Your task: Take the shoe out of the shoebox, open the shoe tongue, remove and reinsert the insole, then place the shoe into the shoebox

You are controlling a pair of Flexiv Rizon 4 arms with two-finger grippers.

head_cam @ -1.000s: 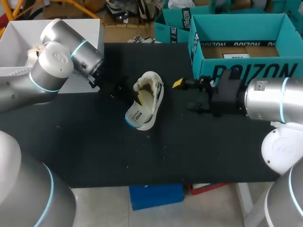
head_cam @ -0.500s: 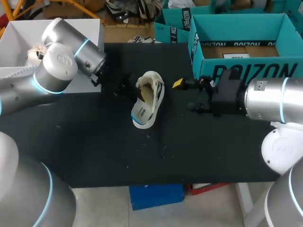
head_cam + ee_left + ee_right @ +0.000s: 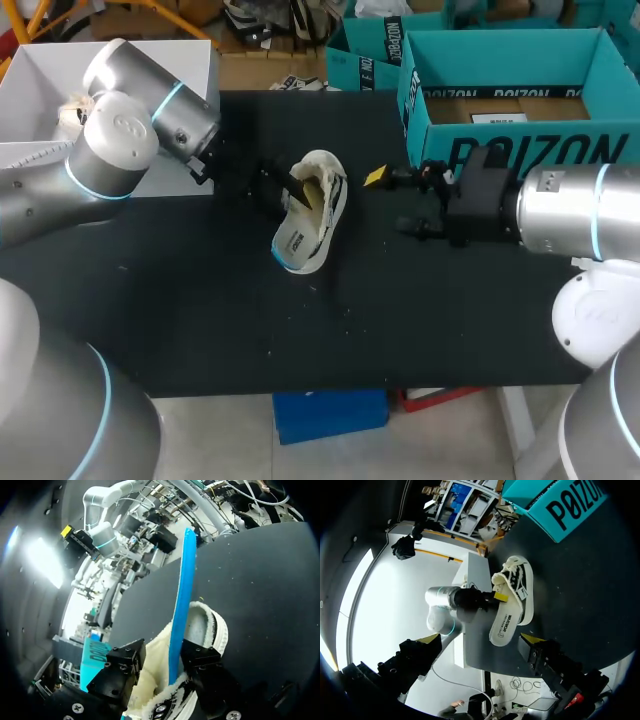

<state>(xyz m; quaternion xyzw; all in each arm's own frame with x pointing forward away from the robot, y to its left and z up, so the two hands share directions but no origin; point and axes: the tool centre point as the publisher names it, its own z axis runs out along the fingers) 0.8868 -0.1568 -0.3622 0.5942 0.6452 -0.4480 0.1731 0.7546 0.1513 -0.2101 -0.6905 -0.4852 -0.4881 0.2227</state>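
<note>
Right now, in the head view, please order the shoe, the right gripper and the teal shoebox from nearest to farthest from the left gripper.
1. Shoe, touching the left gripper.
2. Right gripper, to the shoe's right.
3. Teal shoebox, at the far right corner.

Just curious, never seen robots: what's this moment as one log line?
left gripper: opening at insole | insole: partly out of shoe | right gripper: open, beside shoebox

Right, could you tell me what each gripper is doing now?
Left gripper: at the thin blue insole; opening, not gripping it.
Right gripper: open, empty.
</note>
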